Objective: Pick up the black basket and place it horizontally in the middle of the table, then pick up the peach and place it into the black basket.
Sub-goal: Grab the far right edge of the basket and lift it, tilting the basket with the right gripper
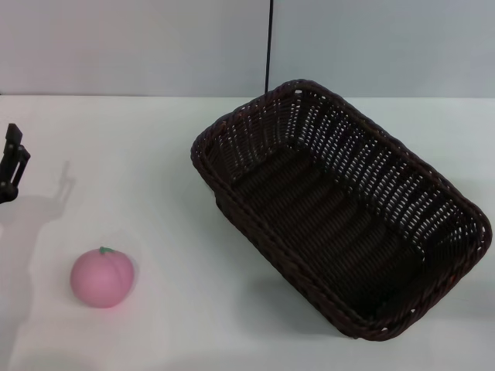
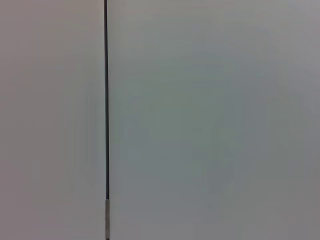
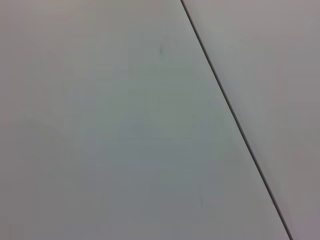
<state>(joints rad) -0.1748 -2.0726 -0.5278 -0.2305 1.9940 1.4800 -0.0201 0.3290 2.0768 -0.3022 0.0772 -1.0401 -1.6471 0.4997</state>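
The black basket point(image 1: 340, 209) lies on the white table point(image 1: 155, 154), right of centre, turned diagonally with its long side running from the far middle to the near right. It is empty. The pink peach point(image 1: 103, 278) sits on the table at the near left, well apart from the basket. My left gripper point(image 1: 11, 164) shows only as a dark part at the left edge, above the table and farther back than the peach. My right gripper is out of view. Both wrist views show only a plain wall with a thin dark seam.
A grey wall point(image 1: 155, 46) stands behind the table's far edge, with a thin dark vertical line point(image 1: 268, 46) running down to the basket's far corner. Bare tabletop lies between the peach and the basket.
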